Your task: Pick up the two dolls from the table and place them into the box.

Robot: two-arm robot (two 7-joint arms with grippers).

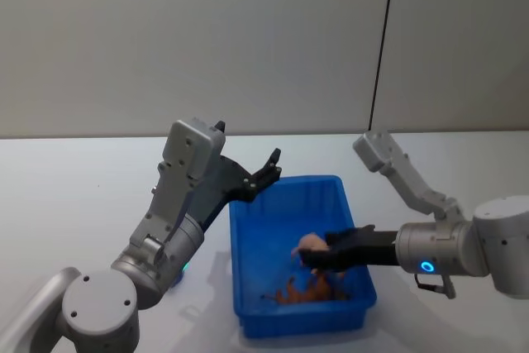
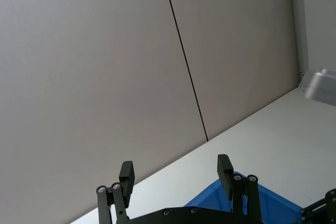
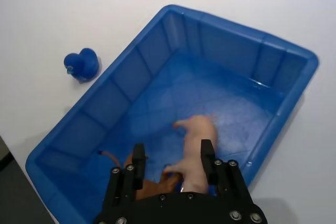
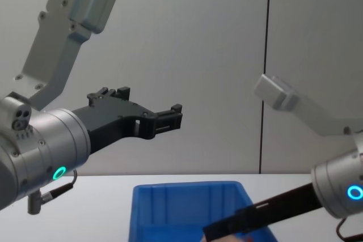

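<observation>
- Grey wall panels [image 1: 248, 39] are backing a plain white worktop [image 1: 83, 179], and the blue box [image 1: 306, 320] is sitting mid-worktop, right in front of the robot.
- The right end effector [image 3: 173, 153] is reaching into the box from the right, fingers spread and released. The pale pink doll [image 3: 197, 135] is leaning against one finger rather than being clamped, towards the box's near-right part.
- The brown doll [image 1: 299, 291] is lying on the box floor just beneath that end effector.
- Risk one: if the pink doll is clinging to that finger as the arm pulls back, the toy could be getting dragged up and over the rim.
- Risk two: dipping any lower would be pressing the fingers onto the brown doll.
- The left end effector [image 1: 269, 169] is hovering empty and spread above the box's far-left corner, so a fast lift by the right arm could be clipping it.
</observation>
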